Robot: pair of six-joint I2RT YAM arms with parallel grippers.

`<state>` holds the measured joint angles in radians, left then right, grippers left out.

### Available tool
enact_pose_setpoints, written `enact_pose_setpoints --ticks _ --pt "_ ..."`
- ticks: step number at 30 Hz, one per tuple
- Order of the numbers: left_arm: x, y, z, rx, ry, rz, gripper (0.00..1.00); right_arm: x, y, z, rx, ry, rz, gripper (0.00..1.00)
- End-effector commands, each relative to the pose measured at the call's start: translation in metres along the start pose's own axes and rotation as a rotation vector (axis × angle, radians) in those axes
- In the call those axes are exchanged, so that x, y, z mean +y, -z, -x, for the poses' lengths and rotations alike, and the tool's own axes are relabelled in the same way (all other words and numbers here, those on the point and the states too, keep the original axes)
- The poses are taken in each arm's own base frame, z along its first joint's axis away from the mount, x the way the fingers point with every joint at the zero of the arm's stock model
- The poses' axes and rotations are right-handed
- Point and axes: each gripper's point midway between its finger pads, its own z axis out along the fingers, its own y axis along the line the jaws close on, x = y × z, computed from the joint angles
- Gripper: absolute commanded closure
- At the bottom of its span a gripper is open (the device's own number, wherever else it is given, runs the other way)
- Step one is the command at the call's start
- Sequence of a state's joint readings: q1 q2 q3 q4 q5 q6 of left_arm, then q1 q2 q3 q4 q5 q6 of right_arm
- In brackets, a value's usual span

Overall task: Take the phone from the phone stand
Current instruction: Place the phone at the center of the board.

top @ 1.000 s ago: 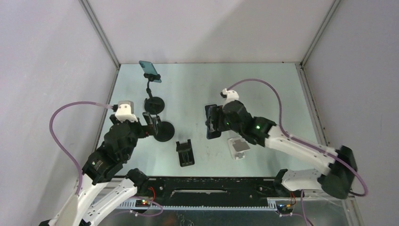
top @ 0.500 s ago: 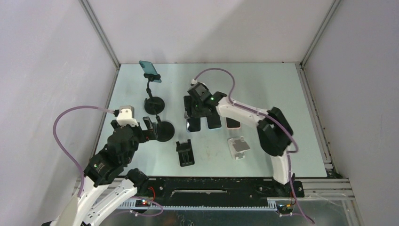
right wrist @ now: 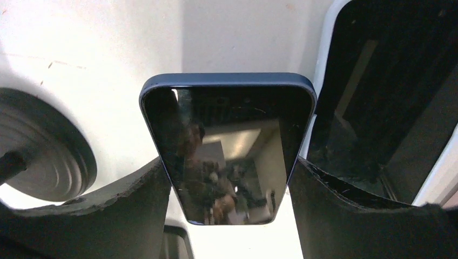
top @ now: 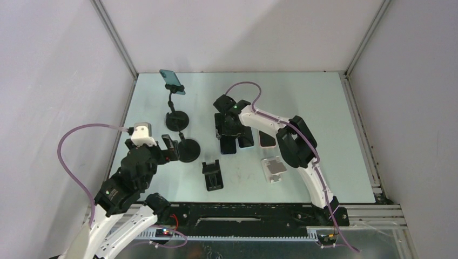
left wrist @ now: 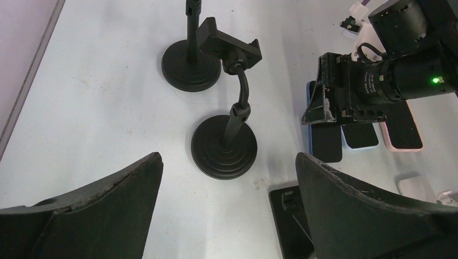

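Blue-rimmed phone (right wrist: 229, 137), dark glass towards the wrist camera, sits between the two fingers of the right pincer (right wrist: 229, 181). Both fingers press its long edges, so the pincer is partly closed and holding it.

From above, pincer and phone are low over the middle of the bench (top: 318, 108). They are just left of a black phone (top: 246, 138) and a pink-edged phone (top: 267, 140), which lie flat side by side. Hard to say whether the held phone's lower end touches the bench or hangs just off it.

Left pincer (left wrist: 228, 160) is spread wide and grips nothing. It hovers near the left side, over the round base of a black gooseneck stand (left wrist: 237, 110). The held phone is apart from this stand, off to its right.

Behind it is a second gooseneck stand (top: 176, 120), with a teal phone (top: 172, 81) in its clamp, near the far-left corner.

Near edge of the bench: a black folding stand (top: 212, 175) and a pale silver stand (top: 274, 169), set apart from each other.
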<state>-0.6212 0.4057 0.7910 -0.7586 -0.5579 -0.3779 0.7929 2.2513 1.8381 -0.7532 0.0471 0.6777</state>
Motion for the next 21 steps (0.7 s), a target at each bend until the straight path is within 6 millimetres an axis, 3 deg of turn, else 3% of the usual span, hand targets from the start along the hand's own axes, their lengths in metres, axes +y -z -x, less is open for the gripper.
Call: enact_pose_setpoints --ticks 1,9,21 --pt "0.0 -0.001 0.001 -0.01 0.023 0.006 0.0 0.0 -0.005 0.013 -0.012 0.011 -0.005 1.0" --pt "-0.003 -0.003 0.0 -0.003 0.014 -0.007 0.0 -0.012 -0.023 0.011 -0.024 0.036 -0.082 1.0" --pt "-0.007 -0.006 -0.001 0.002 0.004 -0.017 0.0 -0.053 -0.035 0.008 -0.016 0.083 -0.282 0.99"
